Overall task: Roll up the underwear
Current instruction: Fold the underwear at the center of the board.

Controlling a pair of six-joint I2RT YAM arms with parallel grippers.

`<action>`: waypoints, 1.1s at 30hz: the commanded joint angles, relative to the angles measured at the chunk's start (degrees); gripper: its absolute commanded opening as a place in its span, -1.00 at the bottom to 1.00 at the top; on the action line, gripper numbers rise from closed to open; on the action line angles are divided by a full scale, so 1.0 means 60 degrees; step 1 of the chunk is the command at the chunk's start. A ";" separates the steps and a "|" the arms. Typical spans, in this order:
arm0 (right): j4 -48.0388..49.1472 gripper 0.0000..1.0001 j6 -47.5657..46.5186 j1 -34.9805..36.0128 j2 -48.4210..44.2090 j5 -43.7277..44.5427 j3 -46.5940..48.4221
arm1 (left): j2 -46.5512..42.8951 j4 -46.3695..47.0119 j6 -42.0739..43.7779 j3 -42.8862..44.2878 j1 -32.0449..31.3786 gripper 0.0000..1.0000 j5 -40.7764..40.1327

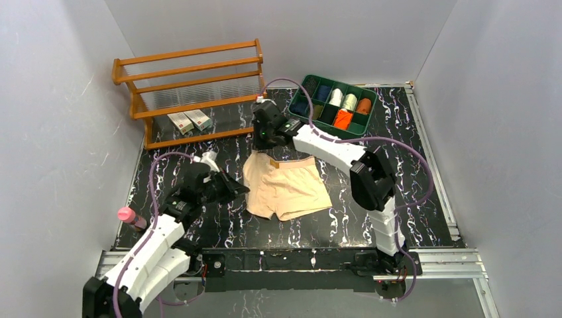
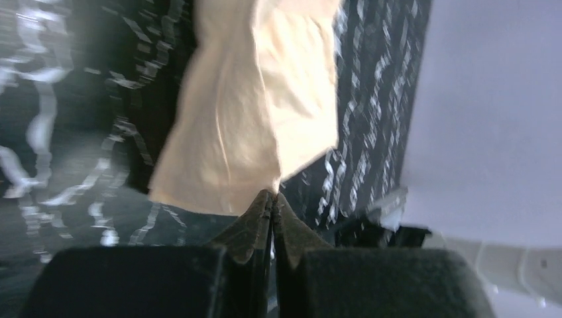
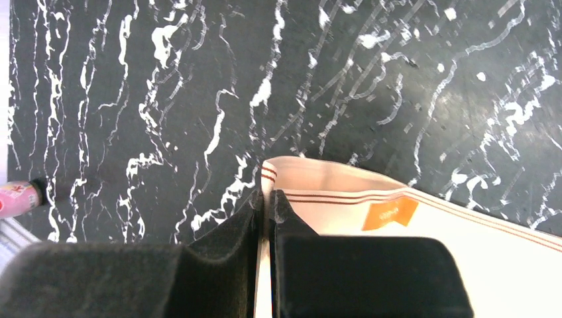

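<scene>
A robotics lab test cell, by the look of it. Plain pale walls (image 1: pixel 59 99) box in a small black marbled table (image 1: pixel 411 165) edged with aluminium rails (image 1: pixel 450 262). The left arm (image 1: pixel 152 245) and right arm (image 1: pixel 331 149) are bolted at its near edge, purple cables (image 1: pixel 156 185) looping off them. Household things are few and set out singly: a wooden rack (image 1: pixel 192 86), a green tray (image 1: pixel 306 83) of cloth rolls, a pink bottle (image 1: pixel 129 215), underwear (image 1: pixel 288 189) with its left side held up by both grippers.
</scene>
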 commanded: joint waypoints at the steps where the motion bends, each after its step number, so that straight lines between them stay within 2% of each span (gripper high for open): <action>1: 0.1373 -0.72 0.0517 -0.0578 -0.1099 -0.1539 -0.1474 | 0.0815 0.1348 -0.0557 0.0789 -0.1932 -1.00 -0.0497; 6: 0.2064 -0.72 0.0790 -0.1334 -0.2256 -0.2044 -0.3468 | 0.2324 0.2084 -0.0645 0.1660 -0.3762 -1.00 -0.1576; 14: 0.3135 -0.69 0.0860 -0.2674 -0.4121 -0.2634 -0.6149 | 0.4607 0.3829 -0.0708 0.2397 -0.5377 -1.00 -0.1809; 18: 0.3147 -0.68 0.0569 -0.3258 -0.4405 -0.2955 -0.6718 | 0.5765 0.4996 -0.1038 0.2597 -0.5810 -1.00 -0.1729; 24: 0.2904 -0.64 0.0203 -0.3795 -0.4498 -0.2826 -0.7224 | 0.7120 0.5413 -0.1028 0.3170 -0.6184 -1.00 -0.1751; 33: 0.2677 -0.55 -0.0395 -0.4067 -0.3931 -0.2306 -0.7244 | 0.7954 0.5616 -0.0931 0.3839 -0.6224 -1.00 -0.1695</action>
